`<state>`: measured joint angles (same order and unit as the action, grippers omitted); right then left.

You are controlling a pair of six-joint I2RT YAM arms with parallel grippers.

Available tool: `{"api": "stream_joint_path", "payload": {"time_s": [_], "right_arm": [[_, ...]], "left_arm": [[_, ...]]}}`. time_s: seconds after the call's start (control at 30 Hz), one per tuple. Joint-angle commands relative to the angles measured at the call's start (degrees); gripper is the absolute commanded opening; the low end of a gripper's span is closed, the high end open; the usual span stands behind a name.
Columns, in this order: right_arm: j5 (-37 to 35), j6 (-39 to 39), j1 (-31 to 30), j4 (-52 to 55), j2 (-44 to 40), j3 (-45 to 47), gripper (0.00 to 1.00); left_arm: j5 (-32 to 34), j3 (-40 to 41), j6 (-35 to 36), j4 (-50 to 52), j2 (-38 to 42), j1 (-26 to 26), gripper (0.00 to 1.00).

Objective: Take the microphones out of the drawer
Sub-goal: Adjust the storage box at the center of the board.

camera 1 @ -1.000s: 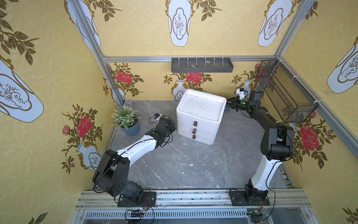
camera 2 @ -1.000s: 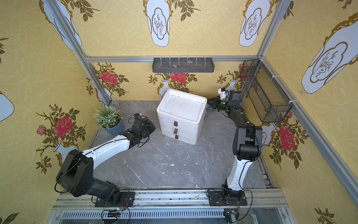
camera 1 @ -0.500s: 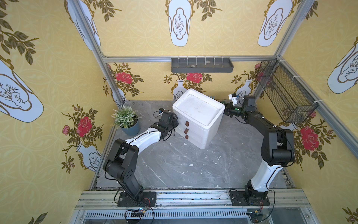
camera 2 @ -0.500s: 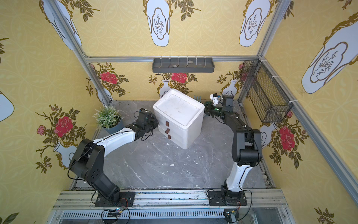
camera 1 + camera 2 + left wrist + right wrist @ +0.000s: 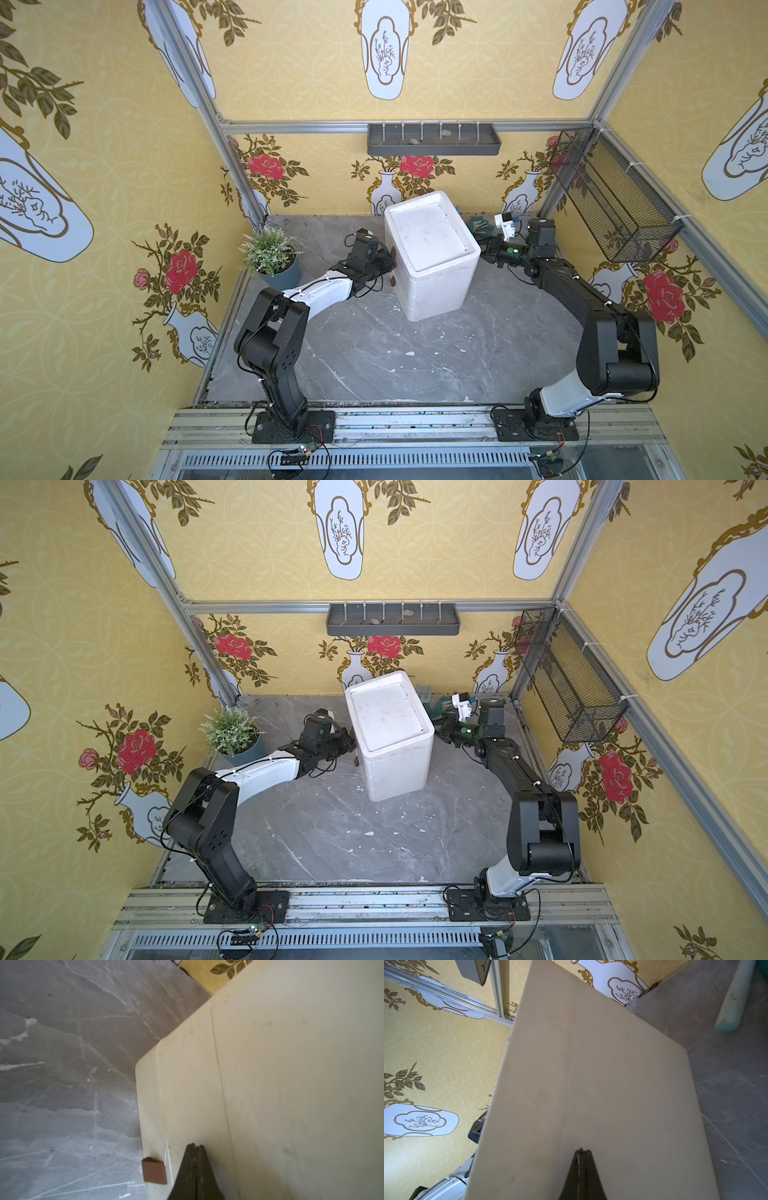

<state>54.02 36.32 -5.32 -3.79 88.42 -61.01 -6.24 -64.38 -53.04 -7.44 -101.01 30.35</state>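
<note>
**Both tools closed at the shut drawer unit; microphone out of sight**

Both top views take in the whole grey worktop (image 5: pixel 374 353). The white drawer unit (image 5: pixel 430 245) stands near its back edge, about midway along, with an arm at each side. Only these views show the wire basket and the plant. The wrist views show the unit's walls up close.

The left wrist view alone shows the seams between the drawer fronts, all flush. It also shows one brown handle (image 5: pixel 154 1171) on the lowest front, next to the worktop. The right wrist view alone shows a plain wall of the unit and a pale, teal-ended roll (image 5: pixel 735 997) lying on the worktop beyond it.

With every drawer shut, the contents are hidden, and the microphone shows in no view.

The wire basket (image 5: pixel 611 195) hangs on the right wall. The grey wall tray (image 5: pixel 432 141) on the back wall holds two small stones (image 5: pixel 445 133). A potted plant (image 5: pixel 270 253) sits at the left edge, toward the back-left corner. A teal object (image 5: pixel 478 224) lies at the back edge behind the unit; what it is cannot be told.

The left tool (image 5: pixel 195 1146) is closed and empty, its tip at the front above the handled one. The right tool (image 5: pixel 581 1150) is likewise closed and empty, its tip at the opposite wall. Whether either tip touches cannot be told.
</note>
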Motion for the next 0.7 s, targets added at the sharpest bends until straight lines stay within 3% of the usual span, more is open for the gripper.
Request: {"api": "stream_joint_path", "payload": {"time_s": [0.0, 0.1, 0.27, 0.3, 0.33, 0.47, 0.67], "right_arm": [[0.8, -3.8, -0.1, 6.1, -1.4, -1.7, 0.00], [-2.9, -5.7, 1.4, 11.0, -3.0, -3.3, 0.03], [-10.9, -9.9, 1.9, 19.4, -5.7, -6.3, 0.33], [-12.3, -10.2, 1.9, 20.6, -6.1, -6.9, 0.46], [-13.5, -10.3, 1.8, 21.7, -6.3, -7.3, 0.52], [-22.2, -12.7, -1.3, 26.9, -6.5, -10.8, 0.62], [-35.9, -16.4, -9.9, 33.7, -3.3, -19.6, 0.68]], "left_arm": [[-6.4, 1.2, -1.5, -7.7, 0.9, 0.6, 0.00], [-4.8, 6.0, -1.9, -8.5, 4.8, -0.8, 0.00], [-8.8, 14.5, -5.1, -11.8, 11.7, -4.9, 0.26], [-9.5, 15.6, -5.6, -12.2, 12.8, -6.2, 0.31], [-9.9, 16.3, -5.7, -12.4, 13.6, -6.8, 0.34], [-11.4, 17.6, -6.5, -14.1, 15.9, -7.0, 0.50], [-16.4, 20.7, -13.8, -25.4, 15.2, -8.7, 0.68]]}}
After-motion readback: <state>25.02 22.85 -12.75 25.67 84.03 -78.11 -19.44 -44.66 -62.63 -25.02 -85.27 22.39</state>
